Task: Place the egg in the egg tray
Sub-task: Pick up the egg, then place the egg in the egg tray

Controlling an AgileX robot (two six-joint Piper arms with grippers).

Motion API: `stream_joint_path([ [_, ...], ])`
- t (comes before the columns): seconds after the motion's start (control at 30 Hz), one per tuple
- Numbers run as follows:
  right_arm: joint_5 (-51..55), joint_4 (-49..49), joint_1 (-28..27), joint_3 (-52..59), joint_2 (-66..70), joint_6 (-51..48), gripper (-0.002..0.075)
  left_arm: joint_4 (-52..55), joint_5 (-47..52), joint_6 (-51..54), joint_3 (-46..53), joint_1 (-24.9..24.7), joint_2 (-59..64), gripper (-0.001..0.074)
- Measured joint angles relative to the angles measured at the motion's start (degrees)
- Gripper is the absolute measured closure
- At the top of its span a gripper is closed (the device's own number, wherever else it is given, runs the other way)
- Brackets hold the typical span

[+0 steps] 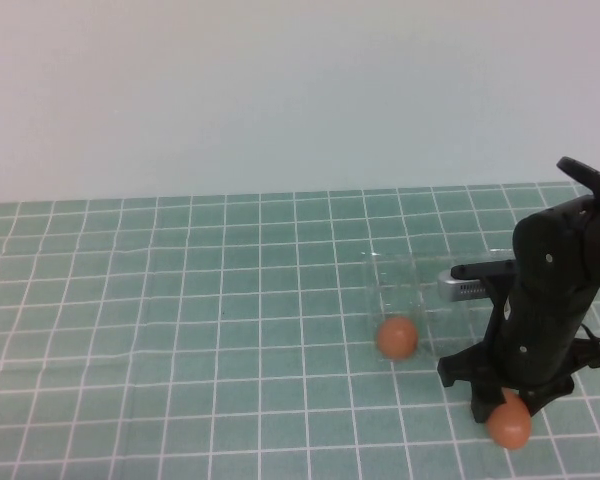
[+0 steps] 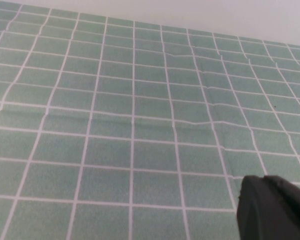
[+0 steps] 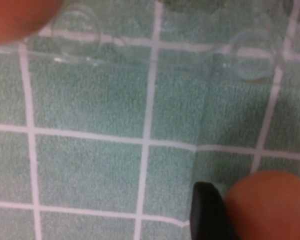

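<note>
Where the green checked cloth runs toward the near right corner, the right arm stands bent steeply downward, its black body almost upright over the table and its right gripper lowered right to the cloth. The egg sits at the gripper's tip, touching it, at the near right of the scene. In the right wrist view one dark finger presses against the side of the egg, while the other finger is out of sight, so the claw looks closed around the egg, though only one contact is visible.

The egg tray lies on the cloth just left of and farther away than the gripper, showing only as faint glints, with clear round cups seen from the right wrist. A second egg rests at the tray's near edge, apart from the gripper.

The left gripper appears only as a dark tip over bare cloth in its wrist view, closed and holding nothing.
</note>
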Motion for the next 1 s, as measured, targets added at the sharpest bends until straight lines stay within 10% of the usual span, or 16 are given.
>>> stream_joint_path([
  [0.4,-4.4,-1.5,0.0,-1.3,-9.3,-6.5,0.0377,0.0,0.0,0.0,0.0,0.0,0.0,0.0736],
  [1.0,-45.4,-22.5,-0.8,14.5,-24.7,0.2,0.0378,0.0,0.0,0.0,0.0,0.0,0.0,0.0736],
])
